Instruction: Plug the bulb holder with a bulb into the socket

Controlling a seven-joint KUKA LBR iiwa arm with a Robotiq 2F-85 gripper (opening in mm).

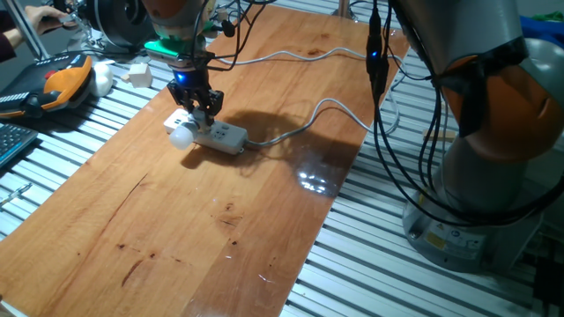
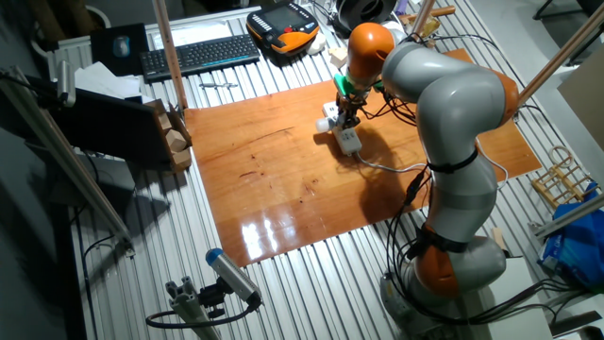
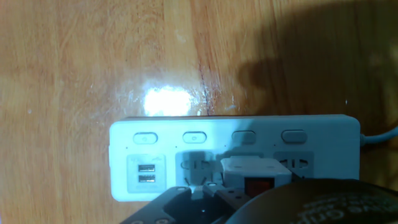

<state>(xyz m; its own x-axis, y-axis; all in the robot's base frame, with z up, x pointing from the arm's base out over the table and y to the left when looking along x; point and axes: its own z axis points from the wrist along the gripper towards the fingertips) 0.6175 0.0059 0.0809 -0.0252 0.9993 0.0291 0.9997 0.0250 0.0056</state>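
Here the wooden table [image 1: 176,229] carries the socket [image 1: 220,135], its grey cable [image 1: 300,128] trailing away. Directly above, the gripper [image 1: 201,113] has its jaws at the bulb holder with a bulb [image 1: 182,134], which sits on the strip's outlet face.

The hand [image 1: 199,103] hides most of the bulb holder [image 3: 253,174]; its grip cannot be told.

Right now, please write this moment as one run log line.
tool: over power strip | lamp holder: on strip outlet | bulb: beside strip | grip: unclear
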